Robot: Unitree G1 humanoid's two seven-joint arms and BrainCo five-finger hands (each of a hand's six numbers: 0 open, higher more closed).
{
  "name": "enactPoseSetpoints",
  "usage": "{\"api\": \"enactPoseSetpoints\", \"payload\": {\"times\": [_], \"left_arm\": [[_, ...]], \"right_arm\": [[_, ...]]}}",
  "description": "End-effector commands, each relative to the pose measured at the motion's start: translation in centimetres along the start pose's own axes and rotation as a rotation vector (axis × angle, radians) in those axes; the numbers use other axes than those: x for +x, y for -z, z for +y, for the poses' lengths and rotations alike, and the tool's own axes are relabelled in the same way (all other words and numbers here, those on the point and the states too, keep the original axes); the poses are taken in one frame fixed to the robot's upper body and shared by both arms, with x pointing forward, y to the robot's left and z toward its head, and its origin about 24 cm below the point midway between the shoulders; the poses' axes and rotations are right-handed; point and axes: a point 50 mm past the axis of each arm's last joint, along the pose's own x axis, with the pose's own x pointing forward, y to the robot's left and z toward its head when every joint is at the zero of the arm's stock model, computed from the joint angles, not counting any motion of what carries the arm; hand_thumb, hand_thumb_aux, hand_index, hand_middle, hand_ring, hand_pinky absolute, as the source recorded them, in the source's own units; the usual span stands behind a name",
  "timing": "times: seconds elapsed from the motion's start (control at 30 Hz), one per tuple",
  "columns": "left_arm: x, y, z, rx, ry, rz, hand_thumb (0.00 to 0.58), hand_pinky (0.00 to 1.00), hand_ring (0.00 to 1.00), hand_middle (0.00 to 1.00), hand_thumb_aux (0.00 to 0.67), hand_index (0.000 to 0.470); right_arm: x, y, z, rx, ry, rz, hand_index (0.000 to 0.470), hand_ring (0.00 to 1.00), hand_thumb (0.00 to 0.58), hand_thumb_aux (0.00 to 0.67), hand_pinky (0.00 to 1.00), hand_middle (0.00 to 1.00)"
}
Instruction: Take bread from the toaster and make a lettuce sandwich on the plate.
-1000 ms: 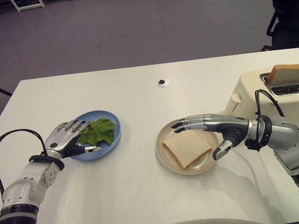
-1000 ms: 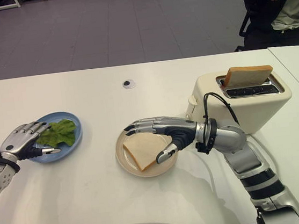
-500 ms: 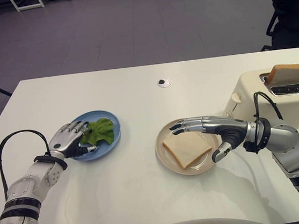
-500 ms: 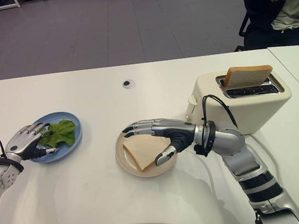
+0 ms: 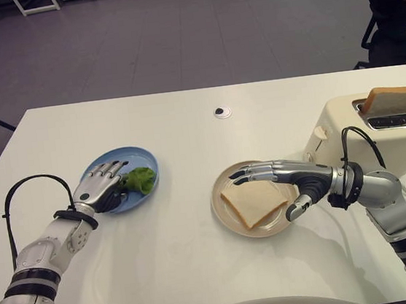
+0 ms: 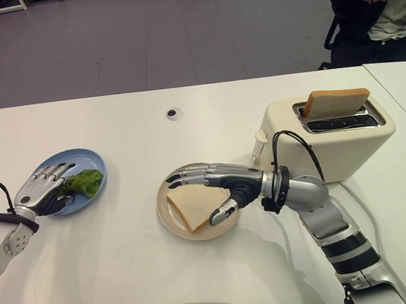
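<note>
Two bread slices: your plated slice [image 5: 255, 200] lies flat under the right hand [image 5: 303, 180] (fingers open, empty); toaster slice [image 5: 393, 99] upright, long axis left-right. One lettuce leaf [image 5: 142, 179], blue plate [image 5: 142, 156], left hand [image 5: 100, 190] fingers spread against it.

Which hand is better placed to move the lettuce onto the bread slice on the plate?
Left. The left hand is at the lettuce on the blue plate; the right hand hovers over the bread slice, away from the lettuce.
</note>
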Motion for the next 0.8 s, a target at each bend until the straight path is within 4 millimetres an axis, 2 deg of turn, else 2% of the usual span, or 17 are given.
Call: {"api": "enactPoseSetpoints", "payload": {"times": [0.03, 0.1, 0.23, 0.33, 0.4, 0.47, 0.53, 0.63, 0.73, 0.8], "left_arm": [[-0.9, -0.5, 1.5, 0.001, -0.032, -0.026, 0.580, 0.00, 0.00, 0.00, 0.670, 0.470], [-1.0, -1.0, 2.6, 0.015, -0.079, -0.035, 0.580, 0.00, 0.00, 0.00, 0.670, 0.470], [-0.6, -2.5, 6.2, 0.041, -0.238, -0.062, 0.580, 0.00, 0.00, 0.00, 0.670, 0.470], [0.3, -7.2, 9.3, -0.008, -0.400, -0.197, 0.580, 0.00, 0.00, 0.00, 0.670, 0.470], [0.8, -11.0, 9.8, -0.031, -0.445, -0.305, 0.580, 0.00, 0.00, 0.00, 0.670, 0.470], [1.4, -14.6, 9.3, -0.061, -0.446, -0.403, 0.580, 0.00, 0.00, 0.00, 0.670, 0.470], [2.2, -17.8, 7.7, -0.067, -0.408, -0.480, 0.580, 0.00, 0.00, 0.00, 0.670, 0.470], [3.3, -21.5, 5.1, -0.048, -0.355, -0.561, 0.580, 0.00, 0.00, 0.00, 0.670, 0.470], [3.9, -22.4, 2.9, -0.003, -0.307, -0.586, 0.580, 0.00, 0.00, 0.00, 0.670, 0.470], [4.1, -22.5, 2.3, -0.011, -0.297, -0.588, 0.580, 0.00, 0.00, 0.00, 0.670, 0.470]], "right_arm": [[0.2, 0.2, -0.1, -0.021, -0.012, 0.008, 0.000, 0.00, 0.000, 0.000, 0.00, 0.00], [0.2, 0.2, -0.3, -0.026, -0.001, 0.007, 0.000, 0.00, 0.000, 0.000, 0.00, 0.00], [-0.1, 0.1, -1.3, -0.040, 0.079, -0.007, 0.000, 0.00, 0.000, 0.000, 0.00, 0.00], [-1.7, -0.1, -3.3, -0.041, 0.251, -0.013, 0.000, 0.00, 0.000, 0.000, 0.00, 0.00], [-3.1, 0.0, -4.7, -0.047, 0.377, -0.004, 0.000, 0.00, 0.000, 0.000, 0.00, 0.00], [-4.7, 0.3, -6.1, -0.048, 0.500, 0.010, 0.000, 0.00, 0.000, 0.000, 0.00, 0.00], [-6.3, 0.4, -7.3, -0.036, 0.609, 0.016, 0.000, 0.00, 0.000, 0.000, 0.00, 0.00], [-7.2, 0.7, -7.8, -0.009, 0.668, 0.011, 0.000, 0.00, 0.000, 0.000, 0.00, 0.00], [-6.8, 0.8, -7.4, 0.007, 0.657, -0.006, 0.000, 0.00, 0.000, 0.000, 0.00, 0.00], [-6.6, 0.7, -7.2, 0.011, 0.651, -0.011, 0.000, 0.00, 0.000, 0.000, 0.00, 0.00]]}}
